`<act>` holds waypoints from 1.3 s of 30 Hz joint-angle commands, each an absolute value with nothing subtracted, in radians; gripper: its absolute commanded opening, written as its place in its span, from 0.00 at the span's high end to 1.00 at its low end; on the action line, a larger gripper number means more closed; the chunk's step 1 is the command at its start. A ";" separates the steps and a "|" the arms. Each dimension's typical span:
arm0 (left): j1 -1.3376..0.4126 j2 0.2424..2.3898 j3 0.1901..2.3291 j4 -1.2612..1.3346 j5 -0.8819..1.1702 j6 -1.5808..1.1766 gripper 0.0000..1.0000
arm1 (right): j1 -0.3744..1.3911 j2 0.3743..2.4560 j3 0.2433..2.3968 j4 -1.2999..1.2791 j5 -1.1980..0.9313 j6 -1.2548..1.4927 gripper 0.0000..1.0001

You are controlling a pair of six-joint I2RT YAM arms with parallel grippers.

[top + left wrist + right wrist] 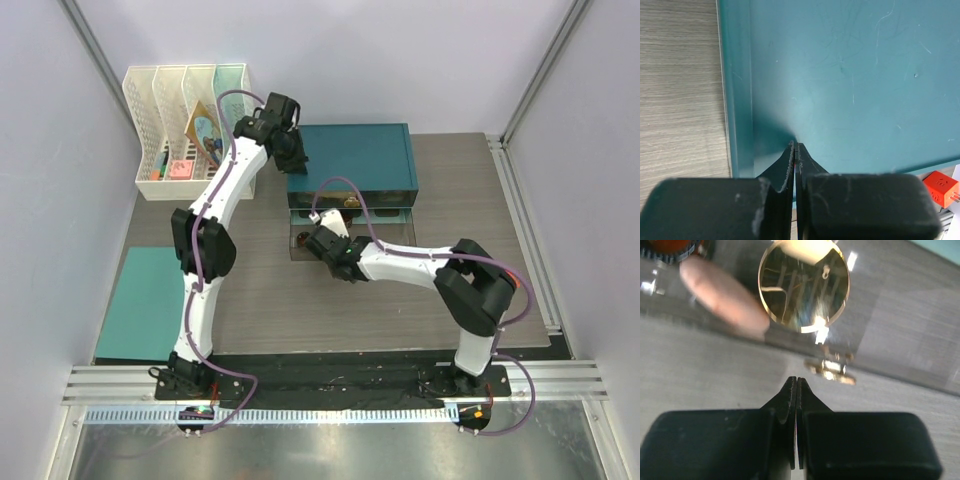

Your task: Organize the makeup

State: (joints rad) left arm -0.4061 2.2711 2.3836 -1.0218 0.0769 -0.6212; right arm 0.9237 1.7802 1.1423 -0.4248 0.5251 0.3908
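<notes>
A teal box (355, 155) stands at the back middle, with a clear drawer (385, 228) pulled out at its front. In the right wrist view the drawer holds a round gold-rimmed compact (803, 287), a beige-pink tube (722, 297) and the edge of a dark ribbed jar (667, 251). My right gripper (797, 382) is shut and empty just in front of the drawer's gold handle (830, 369); it also shows in the top view (312, 243). My left gripper (796, 146) is shut and empty, its tips on the teal box's top (855, 75) near its left edge (298, 163).
White file racks (185, 125) with colourful items stand at the back left. A teal mat (148, 300) lies at the front left. A small red cube (941, 187) sits beside the teal box in the left wrist view.
</notes>
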 commanded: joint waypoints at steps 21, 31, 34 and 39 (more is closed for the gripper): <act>-0.403 2.312 2.240 -1.091 0.143 -0.595 1.00 | 0.864 2.114 1.474 0.078 1.017 0.055 0.99; -0.400 2.301 2.224 -1.089 0.152 -0.592 1.00 | 0.824 2.109 1.445 0.196 1.045 -0.058 0.99; -0.400 2.275 2.223 -1.080 0.135 -0.592 1.00 | 0.841 2.035 1.410 0.195 1.028 -0.075 0.99; -0.399 2.162 2.255 -1.025 0.106 -0.595 0.98 | 0.890 1.861 1.329 0.167 0.994 -0.081 0.99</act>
